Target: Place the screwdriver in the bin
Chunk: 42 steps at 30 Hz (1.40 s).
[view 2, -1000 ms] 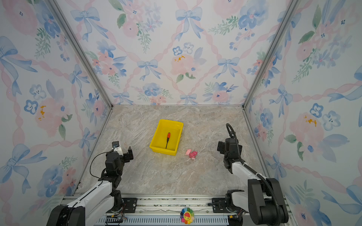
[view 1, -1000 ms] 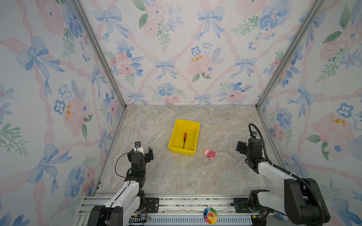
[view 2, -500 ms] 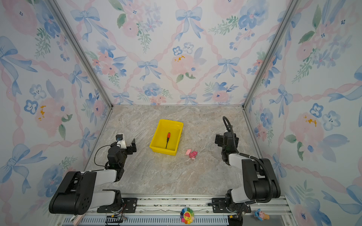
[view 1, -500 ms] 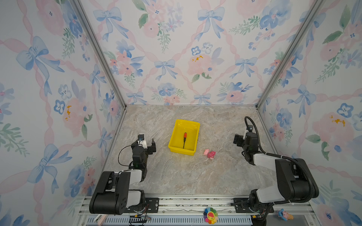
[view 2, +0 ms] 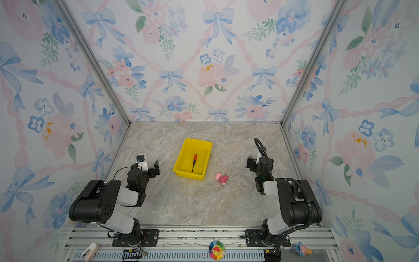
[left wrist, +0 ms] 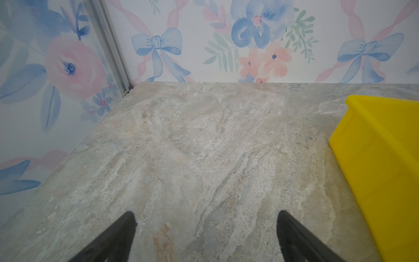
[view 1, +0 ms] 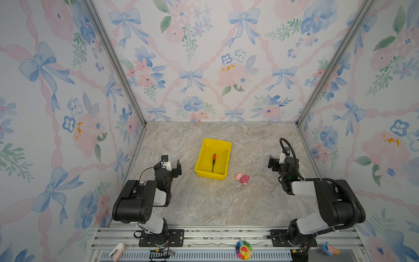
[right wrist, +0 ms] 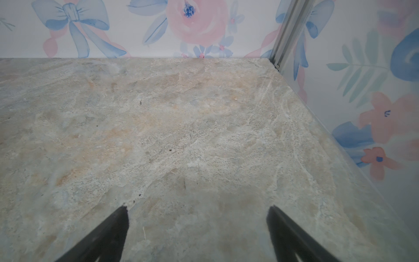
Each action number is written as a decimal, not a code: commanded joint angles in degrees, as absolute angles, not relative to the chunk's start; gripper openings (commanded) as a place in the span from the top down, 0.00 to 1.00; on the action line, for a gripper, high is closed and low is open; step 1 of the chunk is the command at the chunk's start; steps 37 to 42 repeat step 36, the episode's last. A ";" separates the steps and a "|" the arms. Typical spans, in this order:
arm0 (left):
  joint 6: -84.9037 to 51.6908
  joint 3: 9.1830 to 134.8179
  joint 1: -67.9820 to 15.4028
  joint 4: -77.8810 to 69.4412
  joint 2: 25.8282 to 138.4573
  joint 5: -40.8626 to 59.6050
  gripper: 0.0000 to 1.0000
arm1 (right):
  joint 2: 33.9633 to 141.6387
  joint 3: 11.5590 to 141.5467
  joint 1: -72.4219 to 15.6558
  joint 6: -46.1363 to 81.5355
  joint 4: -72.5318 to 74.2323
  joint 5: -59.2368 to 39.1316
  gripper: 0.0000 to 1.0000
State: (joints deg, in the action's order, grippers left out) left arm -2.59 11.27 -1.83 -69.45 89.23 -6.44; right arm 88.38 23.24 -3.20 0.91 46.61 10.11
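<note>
The screwdriver (view 1: 213, 161) (view 2: 194, 161), with its red-orange handle and thin dark shaft, lies inside the yellow bin (view 1: 212, 176) (view 2: 188, 175) in mid-table. My left gripper (view 1: 172, 168) (view 2: 153, 169) hovers low, left of the bin and apart from it. It is open and empty. In the left wrist view the left gripper (left wrist: 205, 219) shows bare table between its fingers, with the bin's wall (left wrist: 374, 147) off to one side. My right gripper (view 1: 274, 163) (view 2: 251, 163) is far right of the bin. The right gripper (right wrist: 197, 212) is open over bare table.
A pink toy (view 1: 243, 178) (view 2: 221, 178) lies on the table just right of the bin's near corner. Floral walls close in three sides. A rainbow flower toy (view 1: 243, 249), a white item (view 1: 116, 249) and a small figure (view 1: 330, 249) sit on the front rail.
Both arms have raised their elbows, and their grippers have moved level toward the back wall. The screwdriver, bin and pink toy have not moved.
</note>
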 commanded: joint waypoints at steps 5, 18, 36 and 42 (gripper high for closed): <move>-3.08 12.68 -1.71 -71.45 89.73 -9.30 0.03 | 88.68 22.67 -3.51 0.00 51.33 8.61 0.03; -0.81 13.89 -1.98 -69.33 89.85 -4.79 0.03 | 88.64 22.68 -3.52 0.00 51.46 8.61 0.03; -0.86 13.89 -1.97 -69.20 89.75 -4.83 0.02 | 88.62 22.67 -3.47 -0.07 51.35 8.58 0.03; -0.86 13.89 -1.97 -69.20 89.75 -4.83 0.02 | 88.62 22.67 -3.47 -0.07 51.35 8.58 0.03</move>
